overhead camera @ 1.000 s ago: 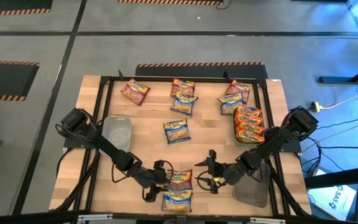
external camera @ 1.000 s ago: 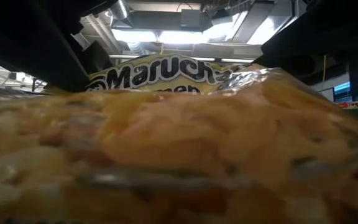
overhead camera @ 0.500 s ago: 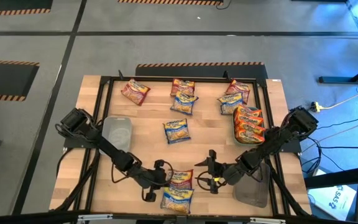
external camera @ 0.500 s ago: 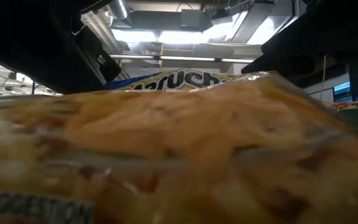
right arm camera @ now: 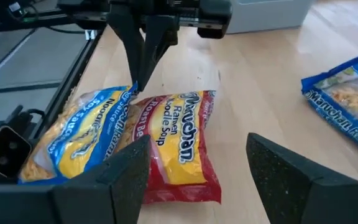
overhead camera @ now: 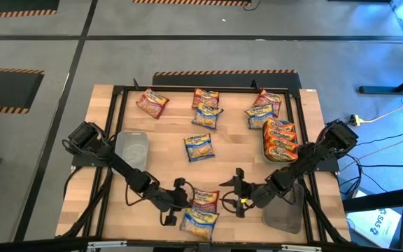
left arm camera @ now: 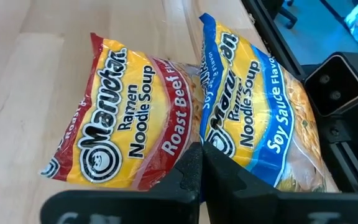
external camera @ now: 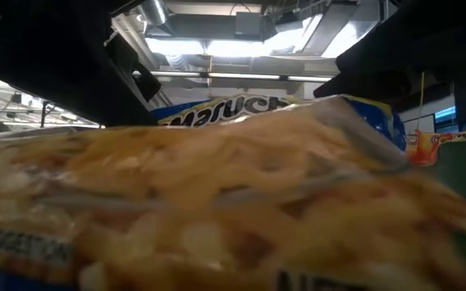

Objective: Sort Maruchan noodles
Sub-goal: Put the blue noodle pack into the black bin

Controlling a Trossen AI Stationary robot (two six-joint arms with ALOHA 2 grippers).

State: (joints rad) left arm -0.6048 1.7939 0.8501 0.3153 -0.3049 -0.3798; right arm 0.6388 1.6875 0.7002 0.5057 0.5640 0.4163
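Two Maruchan noodle packets lie side by side at the table's near edge: a maroon-and-yellow one (overhead camera: 203,199) (left arm camera: 120,124) and a blue-and-yellow one (overhead camera: 197,221) (left arm camera: 253,118). My left gripper (overhead camera: 183,201) (left arm camera: 201,163) is shut where the two meet, on the blue packet's edge. That packet fills the low view (external camera: 217,194), tipped. My right gripper (overhead camera: 234,194) (right arm camera: 197,163) stands open just right of the maroon packet, touching nothing. My left gripper pinches the blue-and-yellow packet by its edge beside the maroon packet (right arm camera: 131,93) (left arm camera: 211,142), between its two fingers (right arm camera: 143,59). The fingers slant down from the table's left. The pinched edge is raised while the packet's other side rests on the table.
More packets lie across the far half (overhead camera: 152,103) (overhead camera: 206,106) (overhead camera: 199,147) (overhead camera: 262,110). Orange-red ones are stacked in a tray at the right (overhead camera: 280,138). A clear tray (overhead camera: 131,148) stands at the left and a grey tray (overhead camera: 285,210) at the near right. A black frame (overhead camera: 117,94) rims the table.
My left gripper has shut on the blue-and-yellow packet's edge. The packet has shifted a little toward the far edge and turned slightly, its pinched edge tipped up. The maroon packet has shifted slightly too; my right gripper has stayed put.
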